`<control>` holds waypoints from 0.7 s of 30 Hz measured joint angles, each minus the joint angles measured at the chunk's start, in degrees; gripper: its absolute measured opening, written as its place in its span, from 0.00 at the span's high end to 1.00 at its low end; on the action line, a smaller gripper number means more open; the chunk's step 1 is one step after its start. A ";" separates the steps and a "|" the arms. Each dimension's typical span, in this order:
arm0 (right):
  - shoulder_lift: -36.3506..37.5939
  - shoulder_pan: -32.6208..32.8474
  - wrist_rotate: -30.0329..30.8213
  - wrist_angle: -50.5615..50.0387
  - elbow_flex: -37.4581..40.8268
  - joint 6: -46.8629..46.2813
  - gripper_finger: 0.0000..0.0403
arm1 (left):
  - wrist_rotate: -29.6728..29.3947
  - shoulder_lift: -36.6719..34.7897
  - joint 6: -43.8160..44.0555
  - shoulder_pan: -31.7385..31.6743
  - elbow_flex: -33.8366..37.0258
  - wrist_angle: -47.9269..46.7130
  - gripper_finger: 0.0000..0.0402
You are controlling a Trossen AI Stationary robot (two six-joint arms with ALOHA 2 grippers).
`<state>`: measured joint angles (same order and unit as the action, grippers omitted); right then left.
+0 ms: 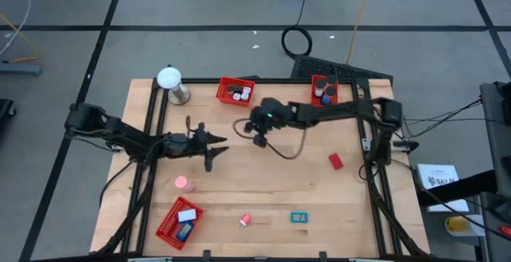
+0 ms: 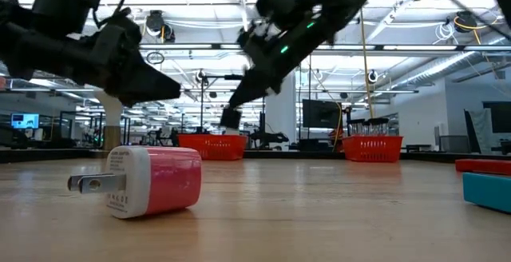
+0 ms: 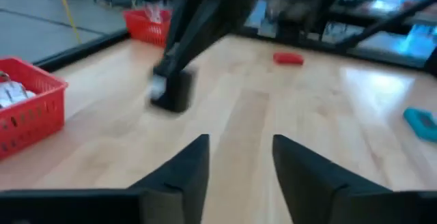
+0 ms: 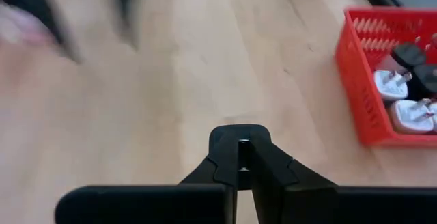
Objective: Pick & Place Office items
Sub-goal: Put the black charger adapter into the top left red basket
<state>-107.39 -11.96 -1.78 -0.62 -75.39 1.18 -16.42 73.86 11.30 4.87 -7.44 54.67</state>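
Observation:
My right gripper (image 1: 257, 136) hangs over the table's middle, shut on a small black block-shaped office item (image 3: 176, 93), seen also in the low view (image 2: 230, 119). My left gripper (image 3: 240, 162) stands open to its left, fingers pointing at it, nothing between them. Loose on the wood lie a pink round-topped piece (image 2: 156, 180) near the left, a red piece (image 1: 335, 160) at the right, a teal piece (image 1: 299, 217) and a small pink-and-white plug (image 1: 245, 220) near the front. My right gripper pinches the black item at its fingertips; a thin silvery part (image 4: 239, 145) shows between the two fingers, and the black body (image 4: 239, 131) sticks out beyond them. The fingers slant down from the table's right. The item hangs below the fingertips, clear of the wood in the low view.
Two red mesh trays stand at the far edge, one with white and black plugs (image 1: 235, 92) and one farther right (image 1: 323, 90). A third (image 1: 180, 222) sits at the near left. A white ball on a silver stand (image 1: 170, 82) is at the far left.

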 joint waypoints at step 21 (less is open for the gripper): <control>-14.80 -3.44 -4.02 -6.73 -13.91 5.68 0.82 | 0.19 -1.40 2.08 0.55 1.79 -4.44 0.89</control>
<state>-122.19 -15.40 -5.80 -7.35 -89.30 6.86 -16.24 72.47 13.39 5.42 -5.65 50.23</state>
